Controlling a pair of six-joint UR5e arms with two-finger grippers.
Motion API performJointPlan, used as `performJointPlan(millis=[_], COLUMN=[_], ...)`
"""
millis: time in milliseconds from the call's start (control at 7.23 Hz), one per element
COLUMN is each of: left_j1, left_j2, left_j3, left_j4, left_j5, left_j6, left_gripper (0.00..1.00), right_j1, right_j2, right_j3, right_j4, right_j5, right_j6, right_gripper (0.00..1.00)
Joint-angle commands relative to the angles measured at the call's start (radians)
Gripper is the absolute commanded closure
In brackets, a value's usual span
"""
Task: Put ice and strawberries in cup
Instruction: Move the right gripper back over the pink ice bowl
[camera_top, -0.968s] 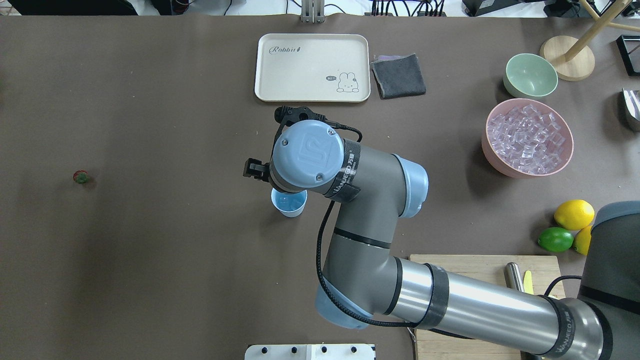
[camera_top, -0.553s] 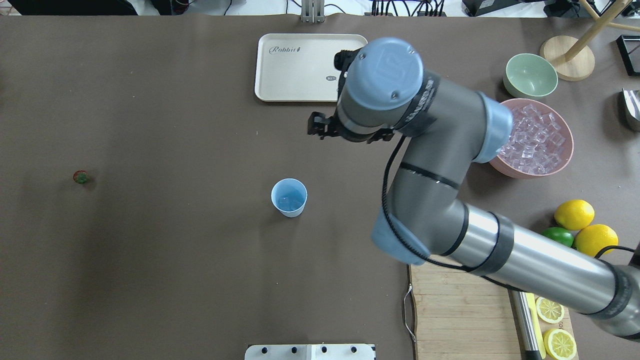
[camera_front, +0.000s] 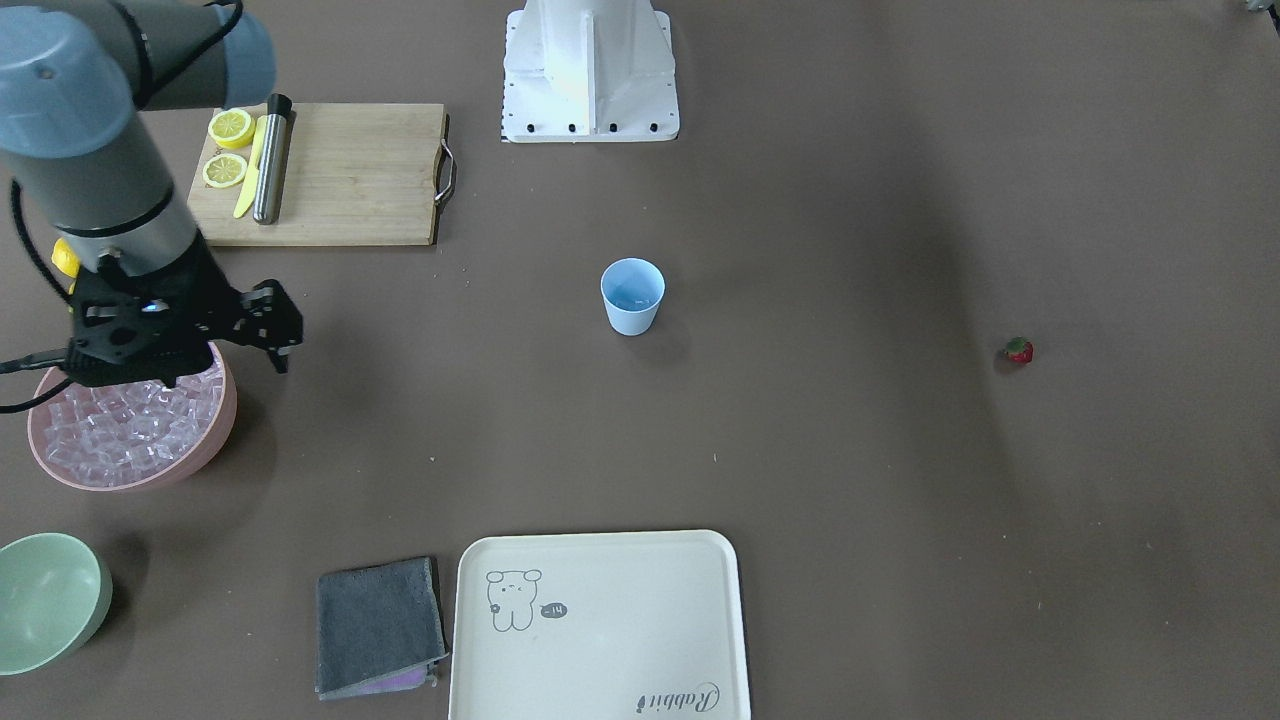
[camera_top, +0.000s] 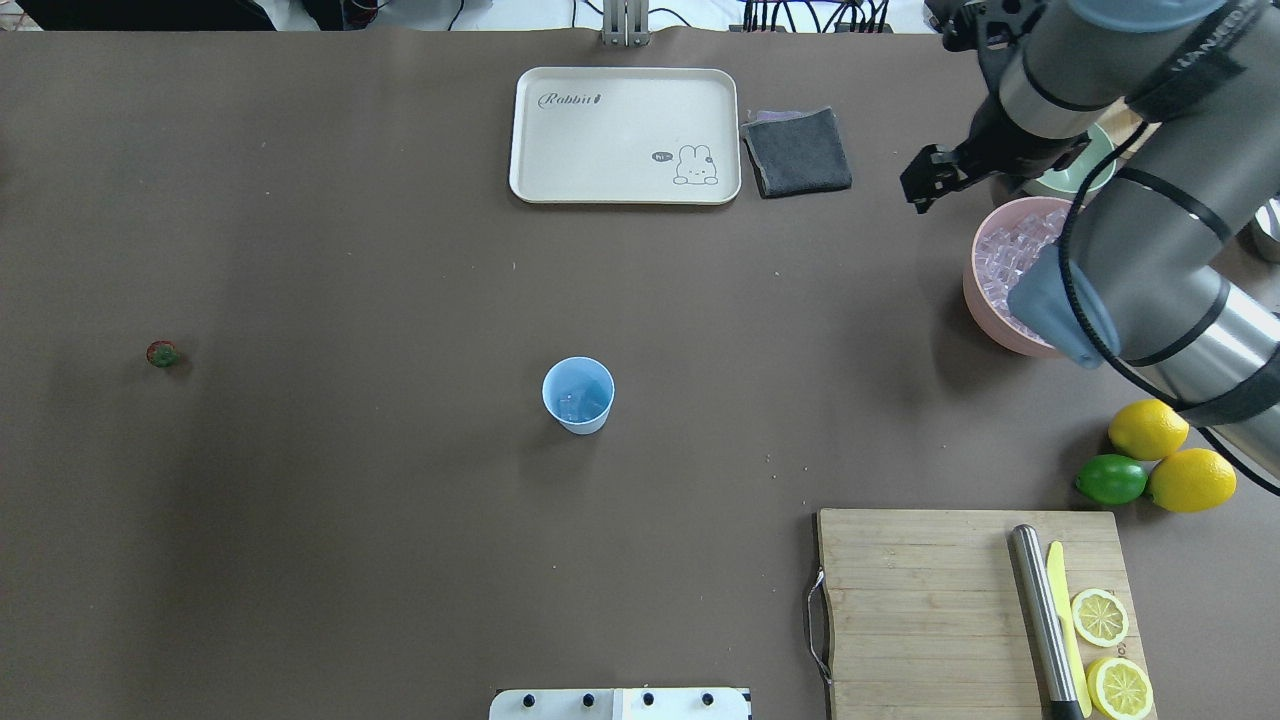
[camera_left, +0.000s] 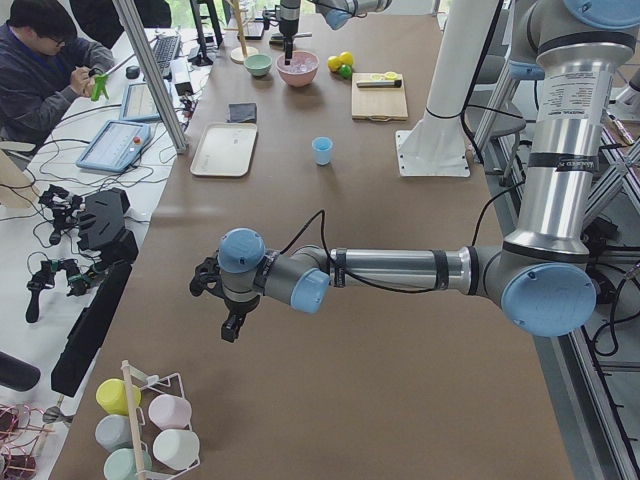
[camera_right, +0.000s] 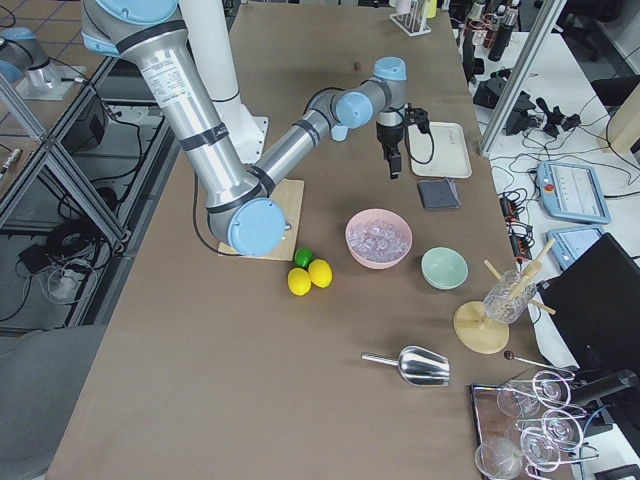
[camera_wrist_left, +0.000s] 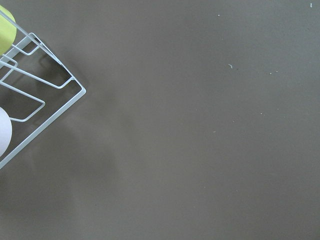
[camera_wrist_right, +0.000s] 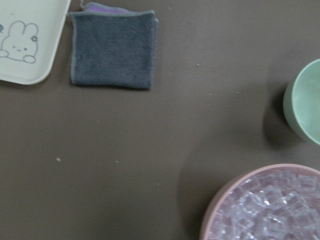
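The light-blue cup stands upright mid-table and also shows in the front view. A few clear ice cubes lie in it. More ice fills the pink bowl, seen too in the right wrist view. The tiny red strawberry lies alone far left on the table. My right gripper hangs over the pink bowl's rim; its fingers are not clear. My left gripper shows only in the exterior left view, far from the cup; I cannot tell its state.
A cream tray and a grey cloth lie at the far edge. A pale green bowl stands by the pink bowl. Lemons and a lime lie near the cutting board. A wire cup rack is under the left wrist.
My right arm has swung away from above the cup, to the right and farther back, to the pink ice bowl. The cup and strawberry have not moved.
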Motion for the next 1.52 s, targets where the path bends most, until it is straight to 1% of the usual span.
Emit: performJointPlan(millis=[0,138,415,691,829,968,1106,1244,1382], left_j1=[0.0,0.0,0.0,0.0,0.0,0.0,0.0,0.0,0.0], left_j2=[-0.016,-0.018,-0.016,-0.007,-0.007,-0.007,-0.007,-0.007,-0.007], left_j3=[0.005,0.008,0.008,0.006,0.013,0.008,0.008,0.007,0.007], left_j4=[0.001,0.001,0.001,0.0,0.0,0.0,0.0,0.0,0.0], left_j5=[0.0,0.0,0.0,0.0,0.0,0.0,0.0,0.0,0.0], left_j6=[-0.001,-0.001,0.001,0.001,0.003,0.003,0.003,0.003,0.003], left_gripper=[0.03,0.02,0.02,0.03,0.03,0.03,0.03,0.02,0.03], right_j1=[0.062,0.093,0.128,0.13,0.121,0.116,0.105,0.087,0.063], right_j2=[-0.133,-0.153,-0.193,-0.199,-0.193,-0.196,-0.198,-0.181,-0.152], right_j3=[0.002,0.008,0.008,-0.002,-0.008,-0.013,-0.024,-0.053,-0.085], right_j4=[0.087,0.088,0.088,0.087,0.085,0.087,0.087,0.088,0.088], right_j5=[0.058,0.079,0.091,0.12,0.126,0.152,0.151,0.139,0.104], right_j6=[-0.092,-0.127,-0.2,-0.198,-0.189,-0.191,-0.189,-0.198,-0.201], right_gripper=[0.0,0.0,0.0,0.0,0.15,0.3,0.39,0.39,0.37])
